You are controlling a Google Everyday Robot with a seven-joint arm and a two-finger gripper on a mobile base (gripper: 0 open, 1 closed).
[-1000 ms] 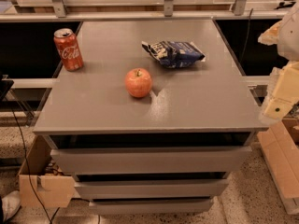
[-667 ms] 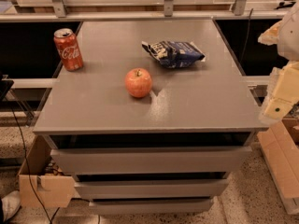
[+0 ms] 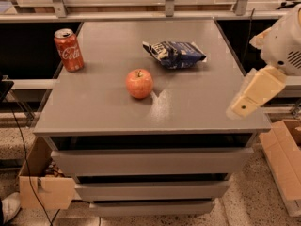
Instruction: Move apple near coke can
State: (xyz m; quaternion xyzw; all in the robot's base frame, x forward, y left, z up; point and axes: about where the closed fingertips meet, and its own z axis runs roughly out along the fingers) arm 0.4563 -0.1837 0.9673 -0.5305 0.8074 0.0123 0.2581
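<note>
Pincer (image 3: 256, 92) hangs off the cabinet (image 3: 197, 105) at three o'clock, jaws apart; apple (image 3: 139, 83) centre, coke can (image 3: 68, 49) at ten.

One camera looks down at the cabinet (image 3: 202, 105) from its front, pincer (image 3: 254, 95) at the right edge.

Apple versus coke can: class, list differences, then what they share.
The round red-orange apple is ball-shaped; the red aluminium coke can is a taller upright cylinder. The apple sits centrally on the grey cabinet top; the can stands at its left edge. Both are reddish and ungrasped; the end effector hangs off its right edge.
</note>
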